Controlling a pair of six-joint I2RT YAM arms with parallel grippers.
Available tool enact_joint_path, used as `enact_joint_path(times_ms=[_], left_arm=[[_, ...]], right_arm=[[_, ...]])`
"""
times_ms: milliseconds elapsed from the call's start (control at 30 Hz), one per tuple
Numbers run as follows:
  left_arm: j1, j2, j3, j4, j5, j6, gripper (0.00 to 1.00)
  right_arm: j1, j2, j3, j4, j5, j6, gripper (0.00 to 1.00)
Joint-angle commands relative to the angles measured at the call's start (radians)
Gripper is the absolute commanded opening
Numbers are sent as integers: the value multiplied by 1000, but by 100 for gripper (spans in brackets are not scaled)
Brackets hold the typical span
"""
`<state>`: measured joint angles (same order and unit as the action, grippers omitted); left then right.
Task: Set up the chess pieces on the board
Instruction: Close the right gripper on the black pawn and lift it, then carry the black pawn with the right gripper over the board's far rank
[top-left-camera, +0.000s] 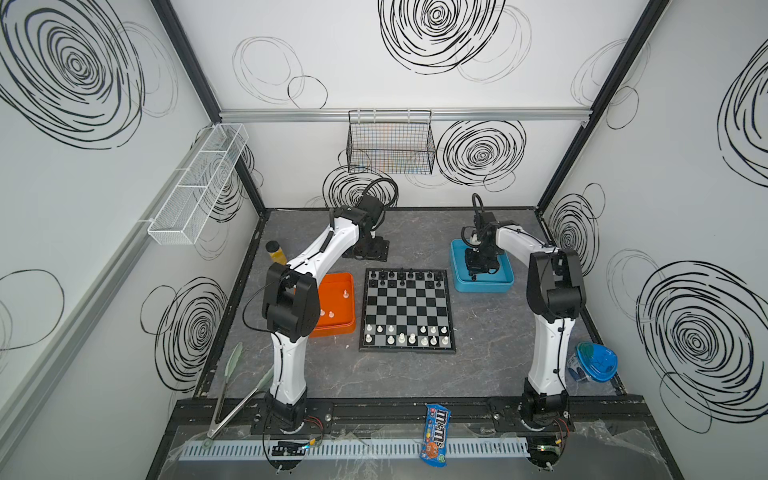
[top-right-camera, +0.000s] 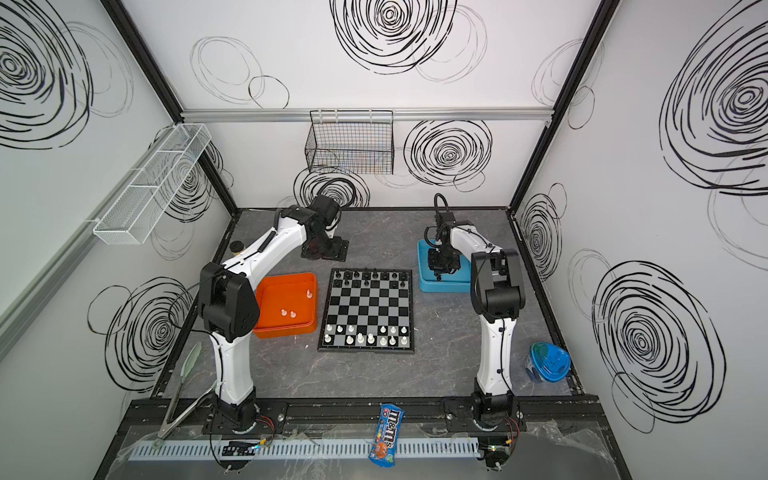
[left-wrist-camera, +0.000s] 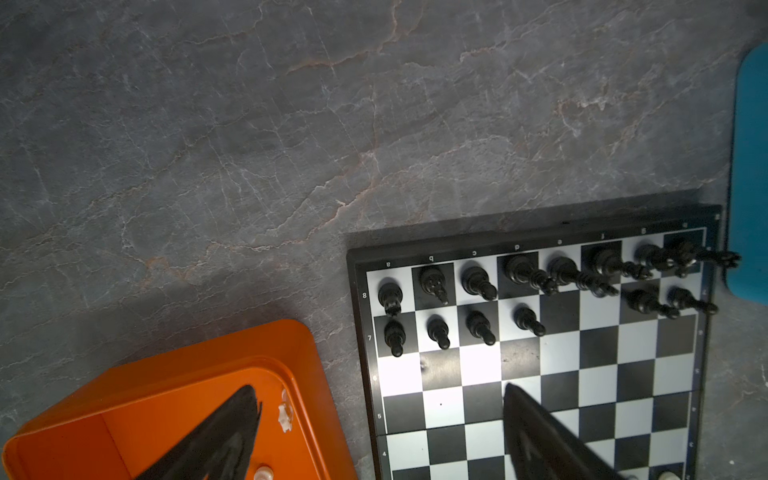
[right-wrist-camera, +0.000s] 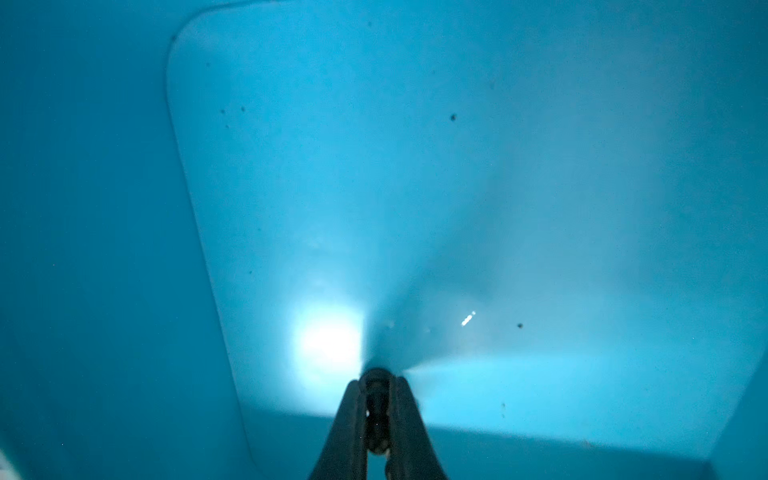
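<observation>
Chiefly, a slip is to be feared: the piece (right-wrist-camera: 377, 415) is small, dark and glossy, and only a little of it is clamped between the tips of the right gripper (right-wrist-camera: 377, 381). It could be twisted loose or dropped if it is lifted fast or brushed against the wall of the blue tray (right-wrist-camera: 104, 249). Its kind cannot be told, and whether it touches the tray floor cannot be told either. It is held inside that tray, which lies just off the right corner of the board (top-left-camera: 407, 307) at the black end.

On the board, two squares are seen bare in the second row of black pieces (left-wrist-camera: 482, 328). Both are hemmed in by close neighbours, so a standing piece could be knocked over if the held one is brought in low or tilted.

At the opposite end, the white pieces (top-left-camera: 407, 334) are set in two rows with gaps. Three more are left in the orange tray (top-left-camera: 352, 305), just beside the board's left edge.

Over that edge, near the black end, the left gripper (left-wrist-camera: 379, 388) hangs with jaws wide apart and nothing held. A clash of arms is judged possible if both reach for the black rows together.
</observation>
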<state>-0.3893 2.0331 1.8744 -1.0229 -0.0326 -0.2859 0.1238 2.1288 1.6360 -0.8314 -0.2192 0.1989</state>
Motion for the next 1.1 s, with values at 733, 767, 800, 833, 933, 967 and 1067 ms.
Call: enact_joint_path(times_ms=[733, 767, 800, 833, 933, 967, 1067], left_arm=[[2, -120, -62, 10, -3, 22, 95], [1, -127, -70, 13, -3, 24, 95], [2, -136, -79, 16, -5, 24, 95], [3, -143, -87, 20, -5, 23, 95], [3, -166, -115, 28, -5, 23, 95], [4, -176, -127, 33, -4, 23, 95], [5, -205, -163, 41, -4, 23, 95]], right_arm=[[72, -105, 118, -129, 119, -9, 11], [82, -107, 133, -141, 122, -9, 11], [93, -108, 152, -154, 127, -8, 11], [105, -109, 167, -163, 130, -7, 11], [156, -111, 212, -185, 126, 2, 11], [179, -110, 224, -189, 122, 7, 11], [243, -107, 245, -191, 108, 24, 11]])
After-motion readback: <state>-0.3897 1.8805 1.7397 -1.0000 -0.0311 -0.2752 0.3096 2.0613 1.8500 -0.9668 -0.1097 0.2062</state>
